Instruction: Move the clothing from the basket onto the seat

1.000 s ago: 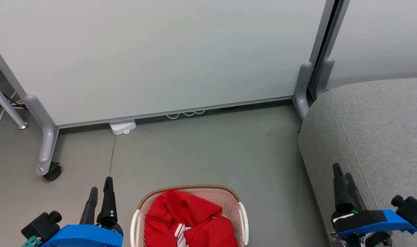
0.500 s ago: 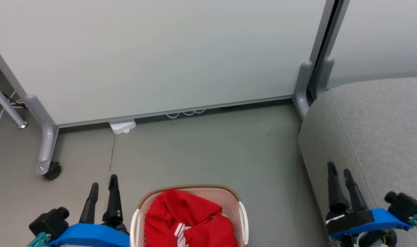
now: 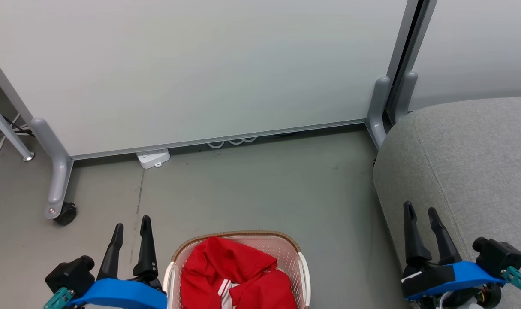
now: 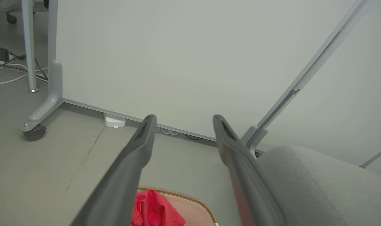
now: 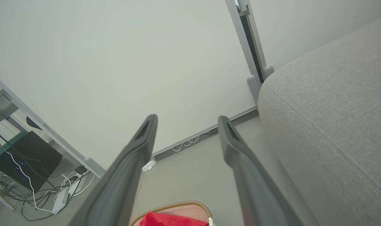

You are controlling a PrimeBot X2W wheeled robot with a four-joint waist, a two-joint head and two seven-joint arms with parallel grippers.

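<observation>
Plainly, in the head view no garment has been lifted yet. The red clothing (image 3: pixel 226 270) lies heaped in the laundry basket (image 3: pixel 239 234), which stands on the floor (image 3: pixel 264 189) between the arms. The left claw (image 3: pixel 133 223) hangs just beside the basket's left wall, and the right claw (image 3: pixel 420 208) sits against the rounded edge of the grey sofa (image 3: pixel 470 163). Both are spread wide and hold nothing. A finger dipping in near the perforated wall could hook the rim and drag the whole basket up. A pinch on just the top fold could let the rest trail and snag, or tip the basket. Bare floor separates basket and sofa, so a short carry would probably drop cloth there. Behind stand a white partition panel (image 3: pixel 200 73), its caster (image 3: pixel 65 213) and a power strip (image 3: pixel 153 158), all well apart from the likely path.

The left wrist view shows the left claw (image 4: pixel 184 121) with its jaws parted and empty. The clothing peeks out low between them, and the sofa sits to the right. The claw points over the basket at the panel, so I judge it must tilt down first.

The right wrist view shows the right claw (image 5: pixel 187 119) equally wide and bare. The sofa flank is close on its right, and a swing could scrape it. Loose cables (image 5: pixel 52 191) lie far left, no obstacle.
</observation>
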